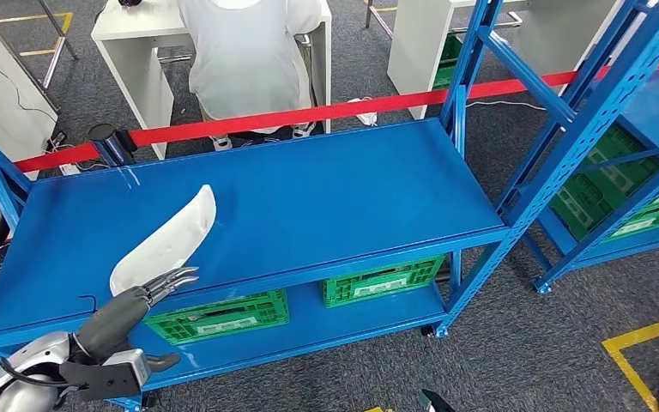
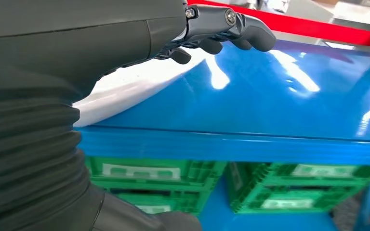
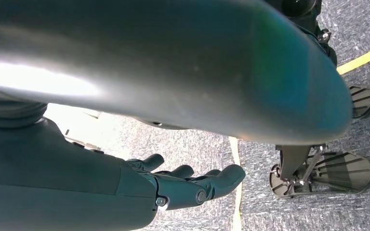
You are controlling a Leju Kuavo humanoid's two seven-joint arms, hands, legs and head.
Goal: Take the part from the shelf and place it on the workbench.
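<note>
A long, curved white part [image 1: 167,240] lies on the top deck of the blue shelf [image 1: 326,189], toward its left front. My left hand [image 1: 135,307] reaches in from below. Its dark fingers [image 1: 174,278] are spread over the part's near end, and its thumb hangs below the shelf's front edge. In the left wrist view the fingers [image 2: 221,26] curl just above the white part [image 2: 125,89] and nothing is clasped. My right hand [image 3: 183,185] hangs at my side over grey carpet, fingers stretched out and holding nothing.
Two green crates [image 1: 223,316] [image 1: 382,279] sit on the shelf's lower deck. A red barrier band [image 1: 326,112] runs behind the shelf. A person in white [image 1: 249,51] sits at a white table beyond it. A second blue rack [image 1: 635,172] with green crates stands to the right.
</note>
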